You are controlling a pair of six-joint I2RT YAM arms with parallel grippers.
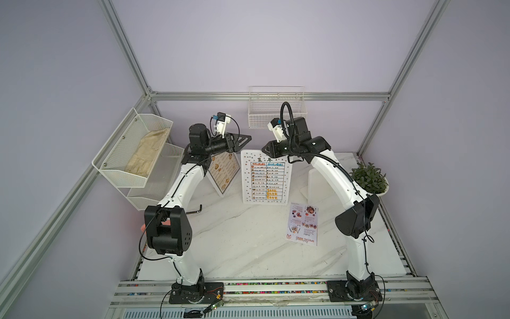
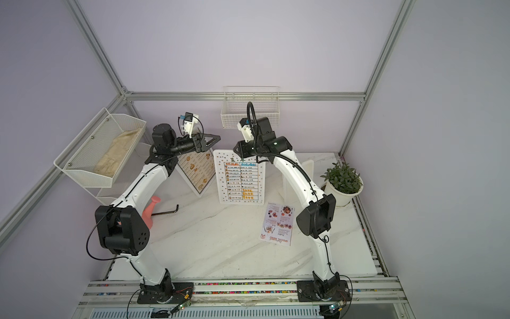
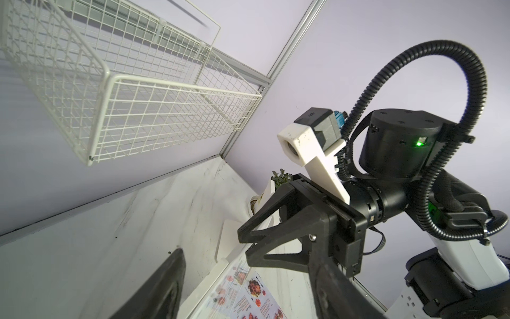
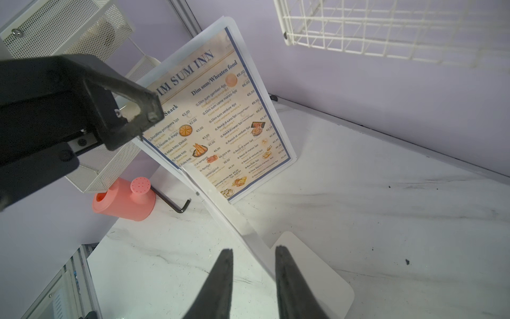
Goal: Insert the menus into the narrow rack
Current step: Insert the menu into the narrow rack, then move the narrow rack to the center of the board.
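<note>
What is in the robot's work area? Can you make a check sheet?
Surface: white marble tabletop, a few dark specks.
Job's things: DIM SUM INN menu leaning upright; grid menu standing on edge; SPECIAL MENU leaflet lying flat; wire rack on the back wall, nothing seen inside.
Clutter: pink watering can, hex key, potted plant, mesh shelf holding beige cloth.
Grippers: left gripper open, empty; right gripper straddles the grid menu's top edge, grip unclear.
Cables: corrugated hose loops above the right wrist; no snag seen.
Surroundings: lilac walls, aluminium frame.
</note>
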